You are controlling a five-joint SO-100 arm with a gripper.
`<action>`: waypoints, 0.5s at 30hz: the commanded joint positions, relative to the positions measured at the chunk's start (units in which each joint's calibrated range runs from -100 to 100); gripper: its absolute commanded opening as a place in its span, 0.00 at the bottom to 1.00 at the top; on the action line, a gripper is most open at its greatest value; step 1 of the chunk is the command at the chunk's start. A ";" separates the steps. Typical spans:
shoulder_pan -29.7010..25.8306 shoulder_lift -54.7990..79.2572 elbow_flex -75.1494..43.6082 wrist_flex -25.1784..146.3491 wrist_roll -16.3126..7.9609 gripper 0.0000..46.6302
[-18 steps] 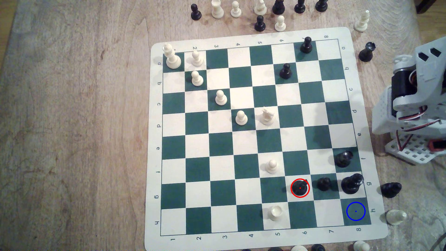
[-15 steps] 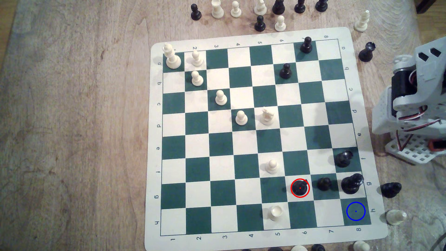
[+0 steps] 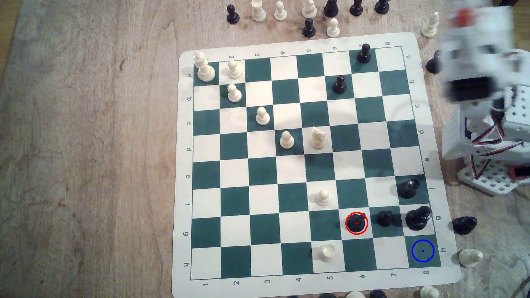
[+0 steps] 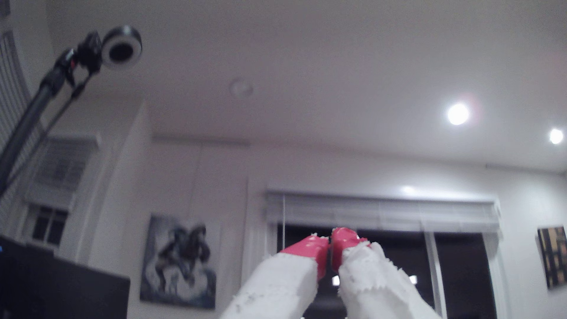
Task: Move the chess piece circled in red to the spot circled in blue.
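Observation:
The chess piece [image 3: 356,223], glossy black with a wide round base, stands ringed in red on a cream square in row g, column 6. The spot [image 3: 422,251] is the dark green corner square h8, ringed in blue and bare. My white arm [image 3: 476,51] is a blur off the board at the exterior view's upper right, far from both. In the wrist view my gripper [image 4: 330,242] points up at the room's ceiling and a window. Its red-tipped fingers [image 4: 310,248] touch each other with nothing between them.
A small black pawn [image 3: 385,218] and a taller black piece [image 3: 417,218] stand between the chess piece and the spot. Another black piece [image 3: 407,187] sits on f8. A black piece [image 3: 464,225] and a white one [image 3: 470,257] lie off the mat [image 3: 447,275] beside h8.
The arm has swung in toward the exterior view's left, now motion-blurred. No chess piece has moved.

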 commanded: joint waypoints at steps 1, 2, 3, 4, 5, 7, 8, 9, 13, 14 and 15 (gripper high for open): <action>1.75 -0.11 -8.08 20.88 -0.15 0.00; 1.83 -0.11 -7.62 21.13 -0.15 0.00; 2.69 -0.11 -7.53 25.22 -0.20 0.00; 2.77 -0.11 -7.99 27.76 -0.24 0.00; 2.77 -0.11 -8.53 30.30 -0.34 0.00; 2.92 -0.11 -11.61 39.48 -0.34 0.00; 3.32 -0.11 -13.06 43.16 -0.34 0.04; 3.94 -0.11 -14.51 46.93 -0.34 0.12; 8.16 -0.11 -21.49 63.06 -0.44 0.38; 8.32 -0.11 -22.94 65.03 -0.29 0.45; 8.09 0.31 -24.85 67.08 -0.24 0.48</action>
